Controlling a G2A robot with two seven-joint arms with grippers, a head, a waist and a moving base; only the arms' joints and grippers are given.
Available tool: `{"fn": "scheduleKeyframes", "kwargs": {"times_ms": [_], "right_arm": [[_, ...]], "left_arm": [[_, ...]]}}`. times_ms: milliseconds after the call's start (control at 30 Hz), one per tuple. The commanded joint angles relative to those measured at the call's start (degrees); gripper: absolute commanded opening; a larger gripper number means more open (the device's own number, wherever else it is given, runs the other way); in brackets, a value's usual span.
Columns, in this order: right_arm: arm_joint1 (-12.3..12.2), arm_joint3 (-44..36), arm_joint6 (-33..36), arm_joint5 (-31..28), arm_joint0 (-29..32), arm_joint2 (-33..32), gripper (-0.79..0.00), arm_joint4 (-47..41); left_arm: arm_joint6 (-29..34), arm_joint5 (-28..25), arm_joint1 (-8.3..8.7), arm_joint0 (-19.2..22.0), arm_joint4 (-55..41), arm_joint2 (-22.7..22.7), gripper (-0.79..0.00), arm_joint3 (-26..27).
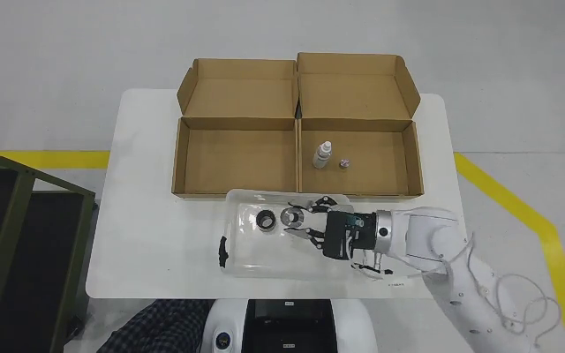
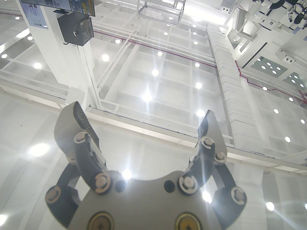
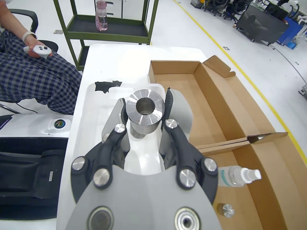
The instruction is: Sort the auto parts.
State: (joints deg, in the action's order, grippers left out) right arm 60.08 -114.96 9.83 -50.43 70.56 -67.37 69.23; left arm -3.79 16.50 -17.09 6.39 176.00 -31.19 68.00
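Note:
A silver metal sleeve [image 3: 145,111] with a round bore is held up above the clear plastic bin [image 1: 238,265] at the table's front. My right gripper [image 3: 146,107] is shut on it, one finger pressed against each side of its wide top. From above, the right gripper [image 1: 300,223] is high over the bin with the sleeve [image 1: 290,216] at its tips. A second, darker ring-shaped part [image 1: 265,221] rests in the bin just beyond. My left gripper [image 2: 141,118] points up at the ceiling, open, with nothing between its fingers.
Two open cardboard boxes stand side by side behind the bin. The left box [image 1: 234,159] holds nothing visible. The right box [image 1: 371,163] holds a small spray bottle [image 1: 322,154] and a small metal part [image 1: 345,162]. A green cart [image 1: 35,238] stands off the table's left.

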Motion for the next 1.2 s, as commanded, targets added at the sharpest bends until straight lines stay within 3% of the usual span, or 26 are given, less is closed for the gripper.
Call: {"fn": "scheduleKeyframes", "kwargs": {"times_ms": [0, 667, 1167], "right_arm": [[-0.13, -0.70, -0.18, -0.01, 0.08, -1.08, -0.785, -0.86], [-1.16, -6.06, -0.98, 0.66, 0.79, -9.45, -0.785, -8.89], [-1.43, -6.54, -1.01, 1.38, 0.30, -10.76, -0.785, -11.17]], "left_arm": [[0.00, 0.00, 0.00, 0.00, 0.00, 0.00, 0.000, 0.00], [0.00, 0.00, 0.00, 0.00, 0.00, 0.00, 0.000, 0.00], [0.00, 0.00, 0.00, 0.00, 0.00, 0.00, 0.000, 0.00]]}}
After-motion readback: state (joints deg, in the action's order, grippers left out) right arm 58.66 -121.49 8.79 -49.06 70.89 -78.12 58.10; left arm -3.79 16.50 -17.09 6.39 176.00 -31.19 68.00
